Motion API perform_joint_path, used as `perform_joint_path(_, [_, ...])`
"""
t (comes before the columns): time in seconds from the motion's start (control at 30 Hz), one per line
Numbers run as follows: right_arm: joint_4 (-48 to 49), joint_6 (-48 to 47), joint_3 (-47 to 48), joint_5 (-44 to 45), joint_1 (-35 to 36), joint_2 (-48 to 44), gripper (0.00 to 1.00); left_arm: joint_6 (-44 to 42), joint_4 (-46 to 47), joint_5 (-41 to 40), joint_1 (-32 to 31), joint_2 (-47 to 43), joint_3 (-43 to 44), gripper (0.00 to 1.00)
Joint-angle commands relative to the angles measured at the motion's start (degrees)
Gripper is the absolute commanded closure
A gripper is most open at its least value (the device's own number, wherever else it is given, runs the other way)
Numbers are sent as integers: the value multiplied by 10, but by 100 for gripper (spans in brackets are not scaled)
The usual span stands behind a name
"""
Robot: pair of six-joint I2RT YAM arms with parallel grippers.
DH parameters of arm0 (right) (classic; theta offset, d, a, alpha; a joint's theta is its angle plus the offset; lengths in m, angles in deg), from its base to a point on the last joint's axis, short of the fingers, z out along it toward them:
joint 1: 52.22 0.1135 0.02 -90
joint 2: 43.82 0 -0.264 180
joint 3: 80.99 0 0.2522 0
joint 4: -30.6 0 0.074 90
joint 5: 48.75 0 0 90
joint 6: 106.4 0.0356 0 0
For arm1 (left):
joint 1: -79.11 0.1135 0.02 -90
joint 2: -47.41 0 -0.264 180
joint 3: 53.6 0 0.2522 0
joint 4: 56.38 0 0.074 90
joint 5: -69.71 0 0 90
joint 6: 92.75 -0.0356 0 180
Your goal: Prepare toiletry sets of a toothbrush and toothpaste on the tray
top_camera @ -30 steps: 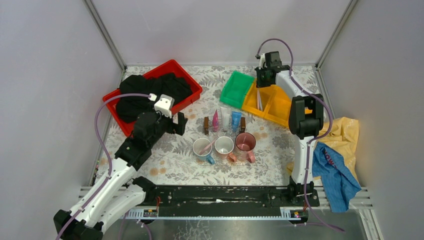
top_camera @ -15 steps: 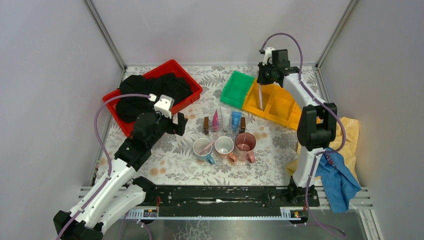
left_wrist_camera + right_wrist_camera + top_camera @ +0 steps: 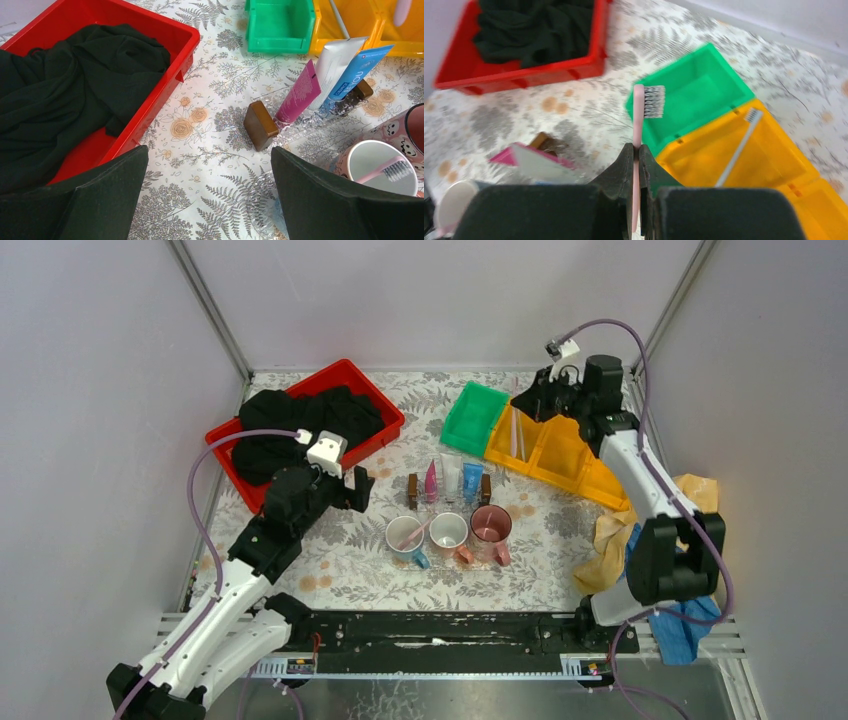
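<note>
Your right gripper [image 3: 638, 150] is clamped shut on 1 pale pink toothbrush [image 3: 638, 117], held in the air near the green bin [image 3: 704, 95] and the yellow bin [image 3: 769, 170]. The brush looks light, stiff and slick, so keep your hold high on the handle. Since 0.5 seconds ago, that arm has lifted and swung right. Your left gripper [image 3: 209, 150] hangs wide open and empty.

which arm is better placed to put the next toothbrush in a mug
Right. The right end effector is shut on a pink toothbrush; the left end effector is open and empty by the red bin.
</note>
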Motion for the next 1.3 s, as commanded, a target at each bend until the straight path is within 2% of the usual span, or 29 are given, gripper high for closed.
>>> perform_joint_path(0.0, [128,24,-48,-144,2,-90,100,-10,33,6,8,-7,-8,0])
perform_joint_path(0.07, [136,40,-56,-206,2,-106,100,-10,34,5,8,-6,-10,0])
perform_joint_path(0.13, [187,85,-85,-283,2,-127,100,-11,36,3,9,-5,-11,0])
perform_joint_path(0.23, [401,231,-160,-366,3,-154,100,-12,38,1,11,-4,-12,0])
perform_joint_path(0.33, [614,356,-222,-405,13,-165,100,-12,38,0,13,-2,-13,0])
perform_joint_path(0.4, [686,390,-246,-418,29,-171,100,-11,38,-1,14,0,-13,0])
perform_joint_path(0.5, [691,381,-272,-429,64,-184,100,-12,38,-7,14,-3,-14,0])
perform_joint_path(0.67, [758,391,-315,-427,105,-186,100,-13,39,-14,15,-7,-16,0])
perform_joint_path(0.83, [768,345,-348,-397,145,-174,100,-14,39,-13,16,-6,-15,0])
perform_joint_path(1.27, [687,218,-360,-341,194,-134,100,-14,38,-10,18,-6,-15,0])
